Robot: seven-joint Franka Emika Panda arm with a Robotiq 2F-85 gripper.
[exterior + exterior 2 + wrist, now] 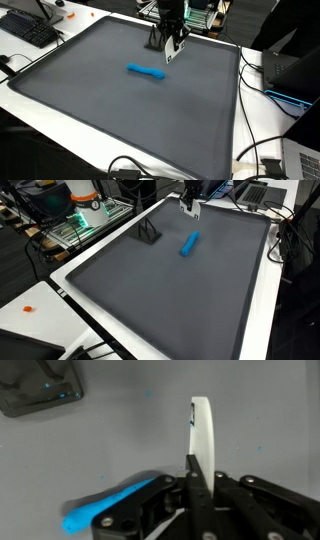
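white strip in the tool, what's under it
Plain grey mat shows around the white strip; the patch directly under it and the strip's end inside the tool are covered.

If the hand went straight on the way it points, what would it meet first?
Probably the gray mat: the hand points down, and the white stick it grips would touch bare mat first. The blue stick lies off to one side.

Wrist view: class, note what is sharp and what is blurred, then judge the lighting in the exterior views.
In the wrist view the white flat strip in the gripper is crisp, while the blue stick at the lower left looks soft-edged; in both exterior views the dark grey mat is evenly lit, with only faint shadows.
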